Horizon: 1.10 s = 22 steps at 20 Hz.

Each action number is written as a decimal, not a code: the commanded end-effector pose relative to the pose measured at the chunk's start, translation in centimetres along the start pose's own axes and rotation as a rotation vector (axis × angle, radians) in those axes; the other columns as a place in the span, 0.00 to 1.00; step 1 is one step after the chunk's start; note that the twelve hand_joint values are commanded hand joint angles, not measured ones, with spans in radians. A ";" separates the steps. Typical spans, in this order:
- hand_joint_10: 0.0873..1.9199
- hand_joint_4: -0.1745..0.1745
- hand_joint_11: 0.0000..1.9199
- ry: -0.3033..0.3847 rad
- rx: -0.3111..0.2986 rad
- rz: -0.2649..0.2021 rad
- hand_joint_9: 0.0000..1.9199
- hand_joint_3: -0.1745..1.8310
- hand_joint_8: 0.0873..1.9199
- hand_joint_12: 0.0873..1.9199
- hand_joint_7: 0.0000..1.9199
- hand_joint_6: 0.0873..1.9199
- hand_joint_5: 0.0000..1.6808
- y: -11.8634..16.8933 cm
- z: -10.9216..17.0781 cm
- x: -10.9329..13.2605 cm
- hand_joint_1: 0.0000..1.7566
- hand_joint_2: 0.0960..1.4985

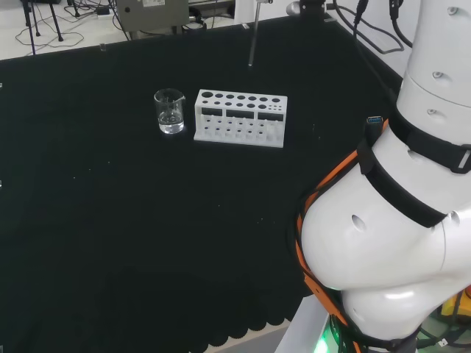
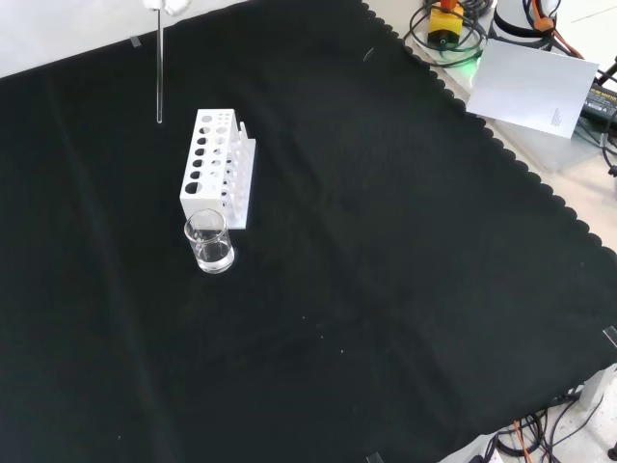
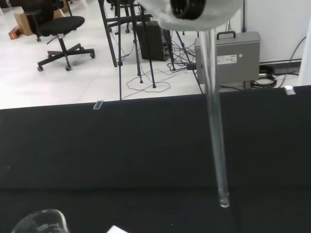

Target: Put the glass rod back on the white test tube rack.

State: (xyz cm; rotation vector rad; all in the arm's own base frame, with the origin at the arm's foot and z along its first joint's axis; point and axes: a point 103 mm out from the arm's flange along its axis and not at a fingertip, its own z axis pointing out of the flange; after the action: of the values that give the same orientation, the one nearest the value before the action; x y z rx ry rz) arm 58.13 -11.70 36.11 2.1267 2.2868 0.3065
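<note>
A thin clear glass rod (image 2: pixel 159 77) hangs upright from the hand (image 2: pixel 166 5) at the top edge of the front view. Its lower tip ends in the air just left of the white test tube rack (image 2: pixel 217 169), by the rack's far end. In the head view the rod (image 1: pixel 252 37) stands beyond the rack (image 1: pixel 241 118), over the cloth behind its right half. The wrist view has the rod (image 3: pixel 216 141) running down from the blurred hand (image 3: pixel 194 12), its tip above the black cloth. The rack's holes hold nothing.
A small clear beaker (image 1: pixel 170 112) with a little liquid stands just left of the rack in the head view, and in front of the rack's near end in the front view (image 2: pixel 209 242). The arm's white links (image 1: pixel 397 220) fill the head view's right.
</note>
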 end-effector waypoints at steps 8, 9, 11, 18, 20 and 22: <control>0.35 0.00 0.70 -0.032 -0.001 0.083 0.90 0.09 0.54 0.40 0.59 0.13 0.71 -1.7 -0.9 -1.8 0.74 0.68; 0.35 0.00 0.70 -0.021 -0.007 0.065 0.90 0.09 0.54 0.40 0.59 0.13 0.71 -1.8 -0.9 -1.7 0.74 0.68; 0.35 0.00 0.70 -0.009 -0.019 0.048 0.90 0.09 0.54 0.40 0.59 0.13 0.71 -2.3 -0.9 -1.6 0.74 0.68; 0.35 0.00 0.70 -0.008 0.000 0.044 0.90 0.09 0.54 0.40 0.59 0.13 0.71 -3.9 -1.2 1.0 0.74 0.68; 0.35 0.00 0.70 0.008 -0.003 0.043 0.90 0.09 0.54 0.40 0.59 0.13 0.71 -4.2 -1.0 0.8 0.74 0.68; 0.35 0.00 0.70 0.005 0.000 0.043 0.90 0.09 0.54 0.40 0.59 0.13 0.71 -4.1 -0.7 1.1 0.74 0.68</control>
State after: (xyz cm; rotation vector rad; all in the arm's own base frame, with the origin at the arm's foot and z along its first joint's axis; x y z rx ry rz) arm 55.01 -12.66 36.85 2.1878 2.2125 0.2961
